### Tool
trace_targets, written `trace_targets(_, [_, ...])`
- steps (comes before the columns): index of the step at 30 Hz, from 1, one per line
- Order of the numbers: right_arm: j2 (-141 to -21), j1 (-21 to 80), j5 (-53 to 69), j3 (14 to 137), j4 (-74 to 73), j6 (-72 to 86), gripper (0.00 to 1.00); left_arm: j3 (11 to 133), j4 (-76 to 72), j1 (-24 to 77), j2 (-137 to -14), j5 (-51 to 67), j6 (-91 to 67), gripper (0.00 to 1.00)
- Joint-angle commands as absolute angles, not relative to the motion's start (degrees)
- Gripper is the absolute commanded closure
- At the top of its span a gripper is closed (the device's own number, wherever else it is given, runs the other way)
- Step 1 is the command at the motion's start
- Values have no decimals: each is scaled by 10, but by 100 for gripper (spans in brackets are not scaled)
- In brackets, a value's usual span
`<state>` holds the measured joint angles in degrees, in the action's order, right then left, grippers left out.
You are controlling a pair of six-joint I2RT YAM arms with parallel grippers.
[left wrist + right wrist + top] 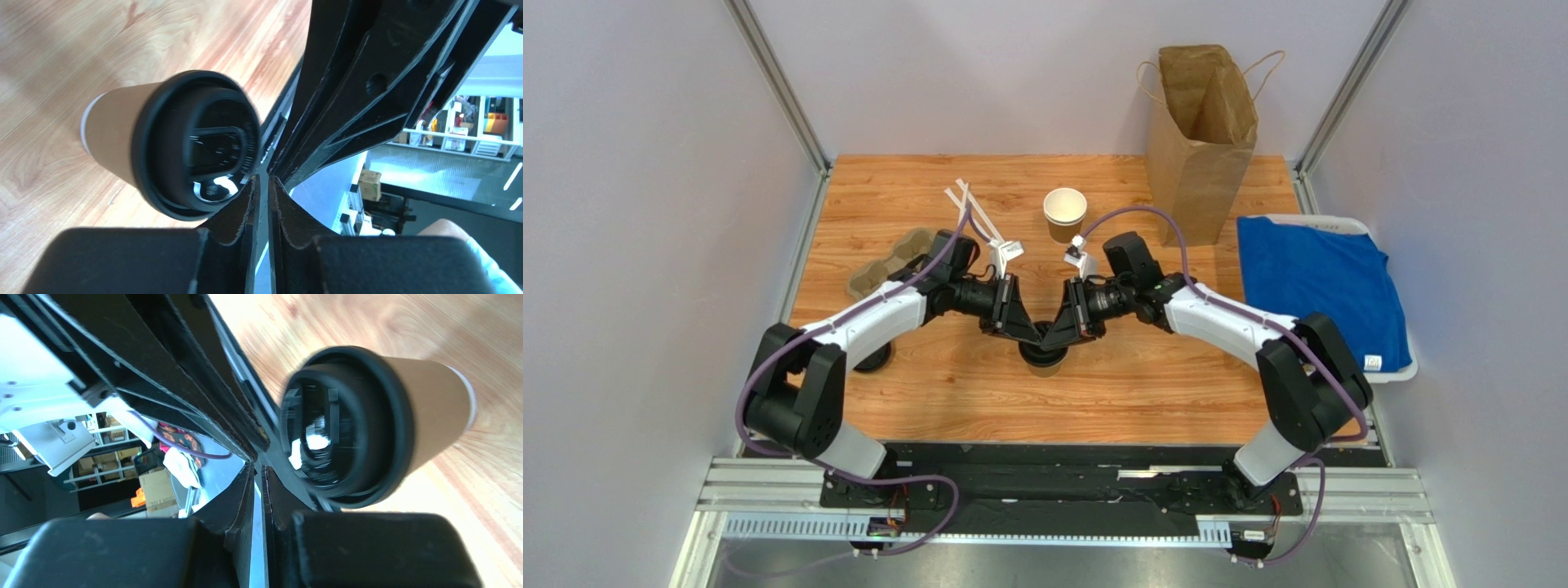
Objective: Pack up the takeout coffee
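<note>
The takeout coffee (pixel 1044 357), a brown paper cup with a black lid, stands on the table at the centre, mostly hidden under both gripper tips. In the left wrist view the coffee (pixel 193 144) is just left of my left gripper (pixel 264 184), whose jaws are shut with nothing between them. In the right wrist view the coffee (pixel 362 425) is just right of my right gripper (pixel 258 474), also shut and empty. From above, the left gripper (pixel 1028 333) and right gripper (pixel 1063 331) meet tip to tip over the lid. I cannot tell whether they touch it.
A tall open brown paper bag (pixel 1201 123) stands at the back right. A lidless brown cup (pixel 1064 211) stands behind the grippers. White stirrers (pixel 977 218) and a pulp carrier (pixel 897 260) lie at the left. A blue cloth (pixel 1320 276) lies on a white tray at the right.
</note>
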<state>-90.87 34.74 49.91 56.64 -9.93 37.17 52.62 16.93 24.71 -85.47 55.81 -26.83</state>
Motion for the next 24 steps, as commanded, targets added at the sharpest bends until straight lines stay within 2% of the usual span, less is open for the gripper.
trace_targets(1, [-945, 349, 504, 577, -95, 345, 89, 526, 166, 246, -882, 545, -274, 85])
trace_targets(8, [-992, 334, 511, 567, -107, 344, 90, 549, 224, 246, -925, 505, -235, 96])
trace_targets(20, [-1067, 315, 526, 550, -90, 317, 100, 554, 247, 247, -944, 465, -214, 100])
trace_targets(24, [-1081, 303, 522, 539, -87, 298, 100, 559, 255, 247, -954, 456, -208, 100])
